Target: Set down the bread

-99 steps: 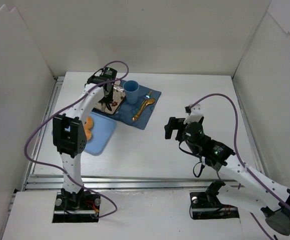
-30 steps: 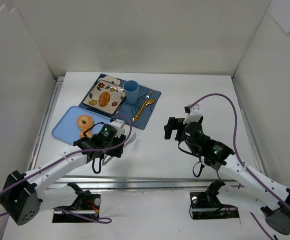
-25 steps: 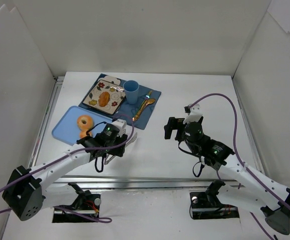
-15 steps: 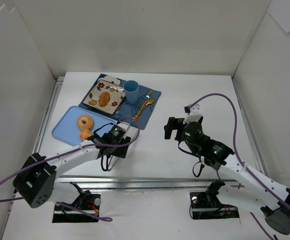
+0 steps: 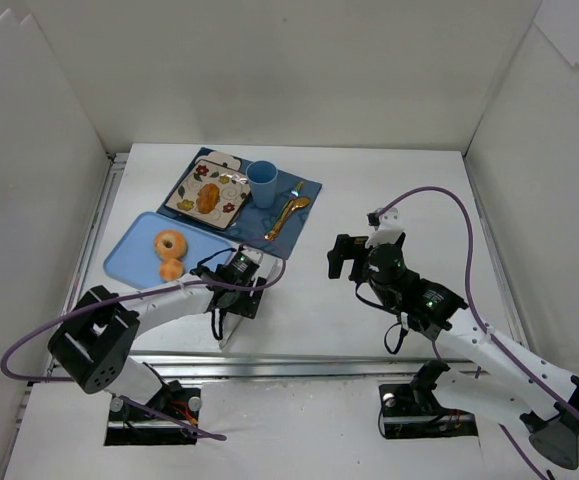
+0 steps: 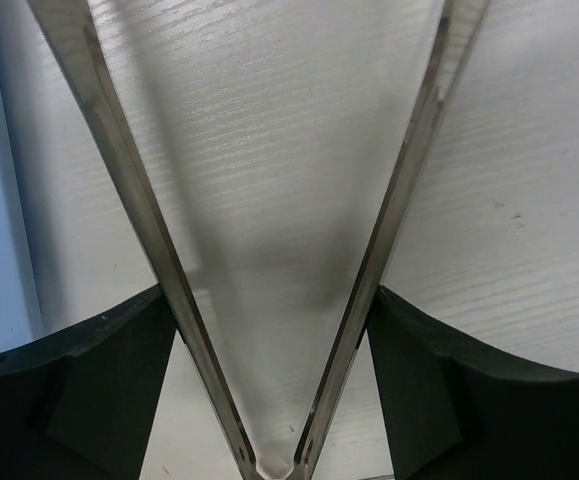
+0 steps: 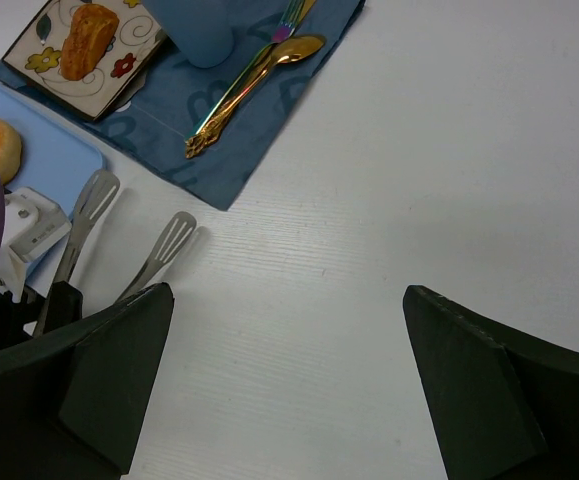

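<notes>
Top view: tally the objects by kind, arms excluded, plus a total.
baked goods: 3 (bread, donut, round pastry)
cutlery: 2 (spoon, fork)
cup: 1
plate: 1
tray: 1
cloth: 1
tongs: 1
total: 10

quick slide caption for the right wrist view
Bread rests on the patterned plate beside the blue cup; empty tongs spread open over the table.
</notes>
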Motion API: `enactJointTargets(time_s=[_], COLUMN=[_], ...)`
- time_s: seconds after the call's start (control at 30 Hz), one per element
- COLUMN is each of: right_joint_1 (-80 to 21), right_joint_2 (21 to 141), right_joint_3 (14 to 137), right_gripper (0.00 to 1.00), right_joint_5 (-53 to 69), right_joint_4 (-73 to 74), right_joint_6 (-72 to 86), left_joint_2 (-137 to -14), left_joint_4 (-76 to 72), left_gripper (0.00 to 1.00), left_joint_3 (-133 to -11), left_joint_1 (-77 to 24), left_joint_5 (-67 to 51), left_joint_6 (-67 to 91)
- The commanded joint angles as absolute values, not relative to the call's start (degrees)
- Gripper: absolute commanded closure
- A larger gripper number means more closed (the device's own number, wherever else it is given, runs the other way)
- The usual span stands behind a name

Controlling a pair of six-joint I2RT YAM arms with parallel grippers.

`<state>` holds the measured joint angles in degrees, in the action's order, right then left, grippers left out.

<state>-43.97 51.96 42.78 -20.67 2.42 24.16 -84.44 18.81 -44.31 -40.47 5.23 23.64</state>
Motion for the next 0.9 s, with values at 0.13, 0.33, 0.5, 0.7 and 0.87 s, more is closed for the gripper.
enactJointTargets(time_s=[0.13, 0.33, 0.5, 0.7, 0.87], right_joint_1=[-44.0, -44.1, -44.0, -44.0, -44.1], right_joint_2=[51.4, 51.8, 51.9, 51.8, 50.6], right_joint_3=[45.5, 45.6, 45.6, 45.5, 45.4], right_gripper=[0.02, 0.02, 0.02, 0.02, 0.02], right_joint_5=[-21.7, -21.9, -22.2, -21.6, -19.8], right_joint_4=[-0.4, -0.4, -0.4, -0.4, -0.4], right_joint_6=[24.3, 24.4, 24.4, 24.3, 24.6], left_joint_2=[-82.8, -78.5, -74.6, -70.9, -67.8], left_joint_4=[18.2, 21.9, 26.3, 30.7, 26.5], left_gripper=[0.19, 0.00, 0.00, 0.00, 0.00], left_joint_3=[-47.4, -50.1, -54.7, -65.6, -68.8], left_joint_1=[-41.3, -41.9, -43.3, -45.2, -46.2], left_joint_5=[7.6, 8.5, 10.1, 13.5, 16.7], left_joint_6=[23.9, 23.2, 22.6, 19.6, 16.2])
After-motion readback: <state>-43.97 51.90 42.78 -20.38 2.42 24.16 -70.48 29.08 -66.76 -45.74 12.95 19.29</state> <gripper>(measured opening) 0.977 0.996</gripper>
